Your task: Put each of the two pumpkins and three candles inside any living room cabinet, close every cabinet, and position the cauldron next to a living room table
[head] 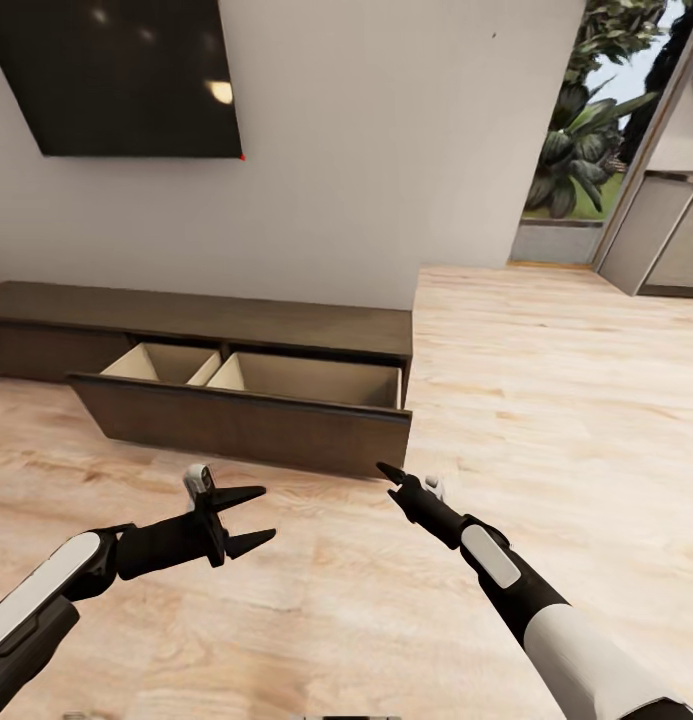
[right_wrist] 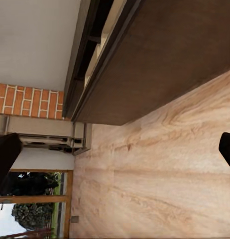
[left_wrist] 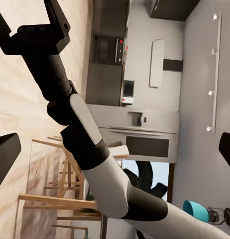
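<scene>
The long, low dark-brown cabinet [head: 186, 312] runs along the white wall. Its right-hand drawer [head: 248, 424] is pulled out; the visible part of its pale interior [head: 311, 380], split by a divider, holds nothing. My left gripper [head: 248, 518] hovers open over the floor just in front of the drawer's left half. Near the drawer's right corner my right gripper [head: 390, 474] points at it, fingers spread wide and empty, one fingertip [right_wrist: 227, 147] at each side edge of the right wrist view. The same drawer front [right_wrist: 165, 59] looms close there. Pumpkins, candles and cauldron are out of view.
A black wall screen [head: 126, 75] hangs above the cabinet. Pale wood floor [head: 546, 400] stretches to the right toward a glass door with plants [head: 576, 150] and grey kitchen cupboards [head: 666, 235]. The left wrist view shows my right arm [left_wrist: 90, 149], wooden chairs [left_wrist: 60, 199] and kitchen units.
</scene>
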